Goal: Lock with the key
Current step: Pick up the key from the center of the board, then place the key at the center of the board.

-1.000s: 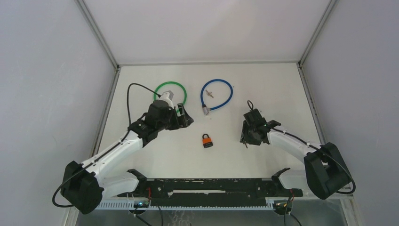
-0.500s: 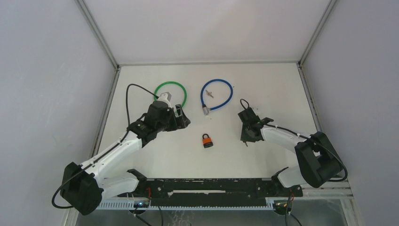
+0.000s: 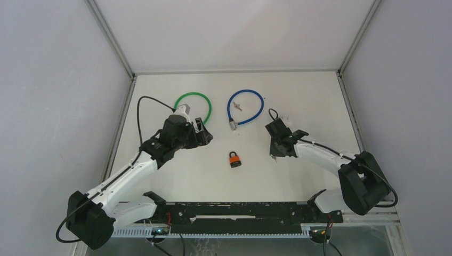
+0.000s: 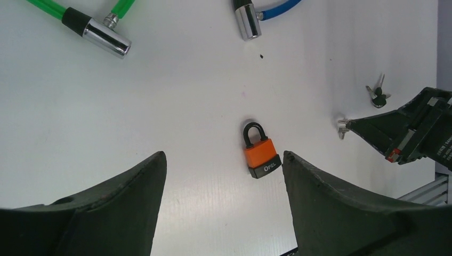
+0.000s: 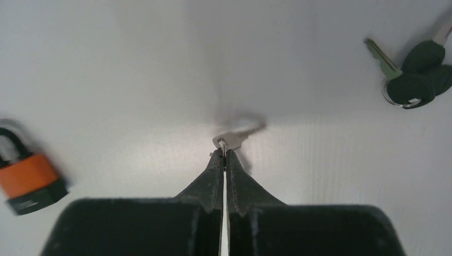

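The orange padlock [image 3: 234, 159] with a black shackle lies flat on the white table, also seen in the left wrist view as the padlock [image 4: 261, 152] and at the left edge of the right wrist view as the padlock [image 5: 26, 178]. My right gripper [image 5: 224, 154] is shut on a small silver key [image 5: 235, 137], pinched at the fingertips just above the table, to the right of the padlock. The same key [image 4: 341, 126] sticks out of the right gripper [image 3: 275, 152]. My left gripper [image 4: 223, 157] hangs open above the table, left of the padlock, holding nothing.
A green cable lock [image 3: 193, 105] and a blue cable lock [image 3: 245, 106] lie behind the padlock, with a small key [image 3: 237, 105] inside the blue loop. A bunch of dark-headed keys [image 5: 418, 74] lies to the right of the right gripper.
My right gripper has closed onto the small silver key and shifted slightly left and away. The left arm has drifted a little to the left, still open.
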`<state>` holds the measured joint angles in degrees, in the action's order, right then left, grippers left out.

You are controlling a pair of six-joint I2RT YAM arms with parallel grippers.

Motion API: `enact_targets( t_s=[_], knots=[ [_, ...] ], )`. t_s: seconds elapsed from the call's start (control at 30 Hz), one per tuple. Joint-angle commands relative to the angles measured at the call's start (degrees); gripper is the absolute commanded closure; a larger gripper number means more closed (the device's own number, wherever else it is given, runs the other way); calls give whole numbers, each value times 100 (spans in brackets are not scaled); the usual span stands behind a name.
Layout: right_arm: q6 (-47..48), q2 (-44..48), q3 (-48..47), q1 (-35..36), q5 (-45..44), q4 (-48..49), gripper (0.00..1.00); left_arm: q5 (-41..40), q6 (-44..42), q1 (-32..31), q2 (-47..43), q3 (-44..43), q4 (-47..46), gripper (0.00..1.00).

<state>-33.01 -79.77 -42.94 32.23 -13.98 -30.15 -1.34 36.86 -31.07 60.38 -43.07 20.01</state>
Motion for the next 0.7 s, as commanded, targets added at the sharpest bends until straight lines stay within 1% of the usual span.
enact_targets(
  t_s=[0.0,0.1,0.23,0.33,0.37,0.4,0.53,0.6,0.67],
  knots=[
    [103,309,-767,388,14,-105,100,-195,-135,183,-455,45,197,18],
    [132,223,-1449,729,259,17,100,-293,-103,520,-930,36,640,18],
    [230,-494,-2602,1083,512,454,100,-530,25,1118,-1583,116,1267,18],
    [306,-1398,-3639,1252,628,729,100,-758,220,1589,-2116,365,1520,18],
    [323,-1756,-4011,1293,662,745,100,-714,254,1711,-2297,474,1524,14],
    [344,-2092,-4424,1324,708,777,100,-608,259,1787,-2436,580,1478,13],
    [469,-3392,-5790,1466,542,1100,100,-308,479,1841,-2751,849,1497,13],
    [592,-4126,-6643,1516,501,1197,100,-163,566,1841,-2846,941,1492,13],
    [747,-4809,-7459,1612,231,1116,100,-30,637,1841,-2949,1048,1455,13]
  ],
)
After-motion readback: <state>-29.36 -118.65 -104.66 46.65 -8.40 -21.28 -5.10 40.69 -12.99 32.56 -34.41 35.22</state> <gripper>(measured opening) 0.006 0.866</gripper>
